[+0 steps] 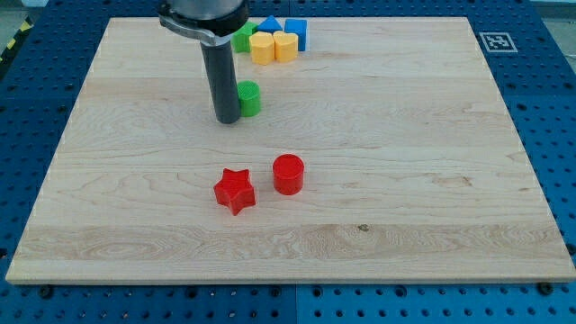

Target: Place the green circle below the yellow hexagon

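Note:
The green circle (249, 97) stands on the wooden board, in the upper middle of the view. My tip (227, 119) rests right against its left side, partly hiding it. The yellow hexagon (262, 48) sits near the view's top, above and slightly right of the green circle, in a tight cluster of blocks. The green circle is apart from that cluster.
In the cluster are a yellow block (285, 45), a blue cube (296, 32), a blue triangle (269, 26) and a green block (243, 37). A red star (235, 190) and a red cylinder (288, 174) lie lower middle. A marker tag (494, 41) is at the top right corner.

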### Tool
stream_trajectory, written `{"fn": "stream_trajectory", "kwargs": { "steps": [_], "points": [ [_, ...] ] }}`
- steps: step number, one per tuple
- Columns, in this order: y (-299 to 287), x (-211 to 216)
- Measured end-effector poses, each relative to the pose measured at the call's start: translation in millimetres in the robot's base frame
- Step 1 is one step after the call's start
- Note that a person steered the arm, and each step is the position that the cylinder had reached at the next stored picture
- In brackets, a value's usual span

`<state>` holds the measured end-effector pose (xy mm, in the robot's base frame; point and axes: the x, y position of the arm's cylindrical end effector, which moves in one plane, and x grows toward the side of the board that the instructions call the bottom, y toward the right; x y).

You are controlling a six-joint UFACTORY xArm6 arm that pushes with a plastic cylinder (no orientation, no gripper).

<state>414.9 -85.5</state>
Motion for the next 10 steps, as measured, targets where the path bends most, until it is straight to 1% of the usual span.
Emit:
{"fn": "stream_trajectory", "kwargs": {
  "steps": [1,2,3,5,7,8,10],
  "points": [
    [2,40],
    [7,40],
    [7,-9],
    [8,-32],
    [42,-23],
    [43,-55],
    [34,-68]
  ]
}}
